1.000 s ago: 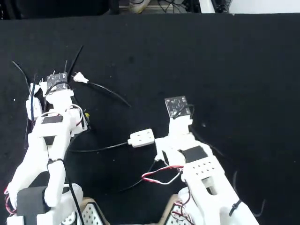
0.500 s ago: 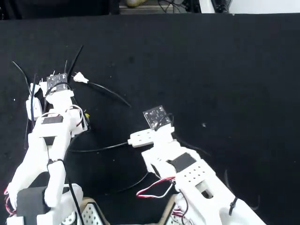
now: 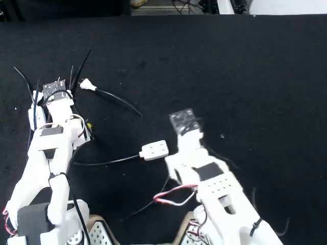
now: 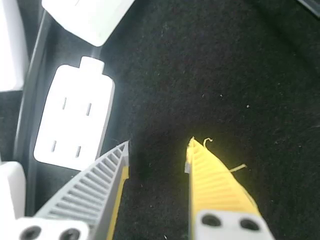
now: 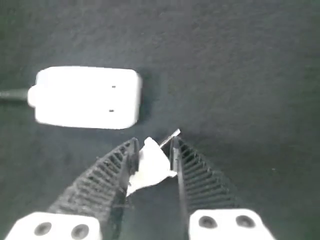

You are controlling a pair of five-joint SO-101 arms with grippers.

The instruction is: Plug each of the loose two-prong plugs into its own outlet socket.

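Right gripper [image 5: 153, 142] backed off the white rectangular cord socket [image 5: 87, 97], just now pinching a white two-prong plug [image 5: 149, 164]; not inserted, probably needs realigning. Left gripper [image 4: 158, 144] jaws spread, empty.

1. High view looks steeply down over the whole black cloth worktop [image 3: 240, 71].
2. Wrist views face down, close, past left end effector [image 4: 157, 147] and right end effector [image 5: 152, 145].
3. High and right wrist views share the white rectangular socket block [image 3: 155, 149].

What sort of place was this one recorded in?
Most likely a robotics lab bench: a table draped in black cloth, a white left arm and right arm side by side, an outlet socket and loose plug laid out as props. Cables lie beyond the far edge.
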